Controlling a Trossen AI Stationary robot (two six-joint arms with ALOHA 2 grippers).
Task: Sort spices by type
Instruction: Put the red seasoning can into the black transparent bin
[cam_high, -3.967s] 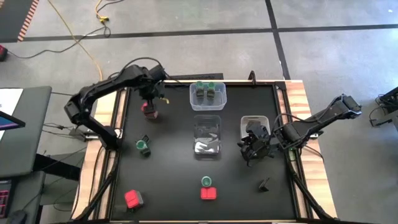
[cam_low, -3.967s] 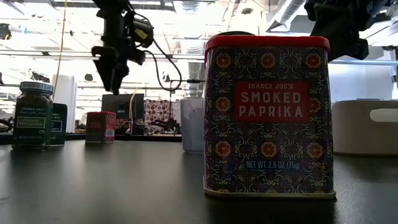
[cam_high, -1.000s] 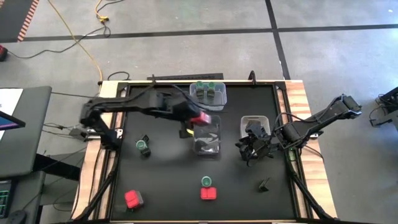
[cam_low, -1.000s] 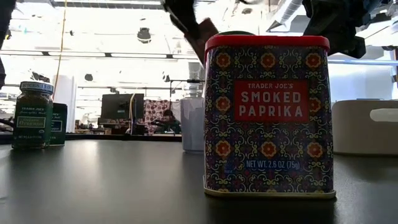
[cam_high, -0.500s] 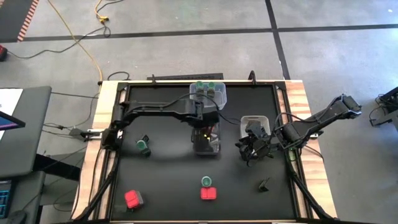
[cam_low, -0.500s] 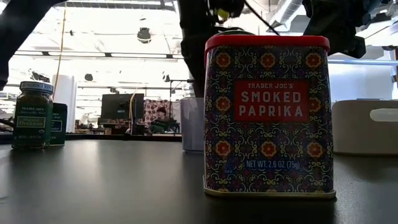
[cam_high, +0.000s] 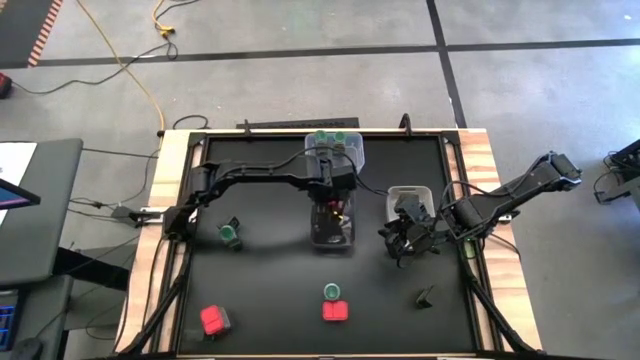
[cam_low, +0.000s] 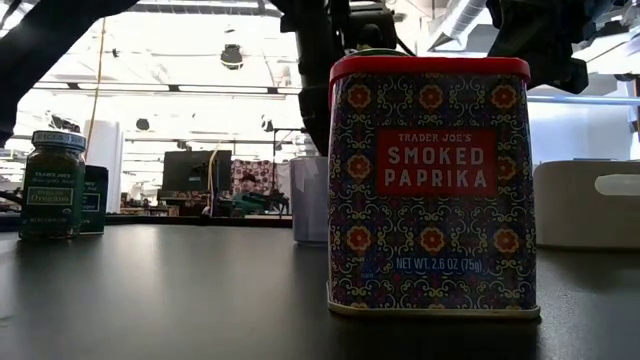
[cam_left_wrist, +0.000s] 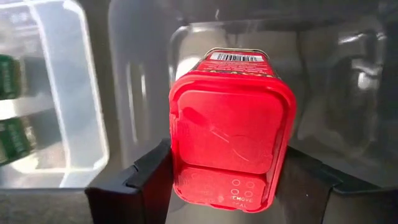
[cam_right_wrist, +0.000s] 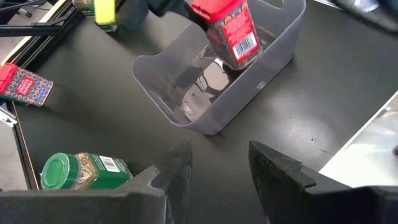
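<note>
Two arms reach over the black surface (cam_high: 260, 290). Leftmost, a green-lidded jar (cam_high: 229, 235) sits near the left edge and a red tin (cam_high: 213, 320) lies toward the front left. At centre, the left gripper (cam_left_wrist: 217, 180) hangs over the middle clear tub (cam_high: 333, 235), its jaws clenched on a red spice tin (cam_left_wrist: 230, 140), which is tilted with its base dipping inside the tub. Behind it, another tub (cam_high: 334, 147) holds green-lidded jars. Farther right, the right gripper (cam_right_wrist: 214, 171) hovers beside a white tub (cam_high: 408, 192), jaws parted and holding nothing.
</note>
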